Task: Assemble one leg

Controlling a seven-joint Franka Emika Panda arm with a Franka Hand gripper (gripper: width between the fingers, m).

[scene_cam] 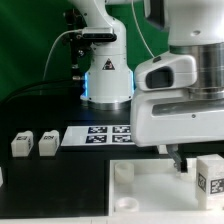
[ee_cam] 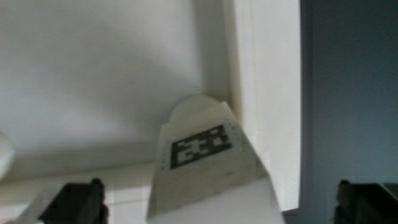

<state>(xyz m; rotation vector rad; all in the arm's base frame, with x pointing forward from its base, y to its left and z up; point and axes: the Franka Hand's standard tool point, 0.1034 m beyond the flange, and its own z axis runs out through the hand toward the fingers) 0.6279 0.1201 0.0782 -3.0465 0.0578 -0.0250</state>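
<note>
Two white legs lie side by side on the black table at the exterior view's left, with the marker board lying flat just beside them. Nearer the camera lies the large white panel, and a third tagged leg sits at its right end. The Panda arm's gripper hangs over the panel, its fingers spread wide and holding nothing, a tagged leg showing between them in the wrist view.

Ext cam low, facing arm base; wrist cam v. close, prob. same panel.
</note>
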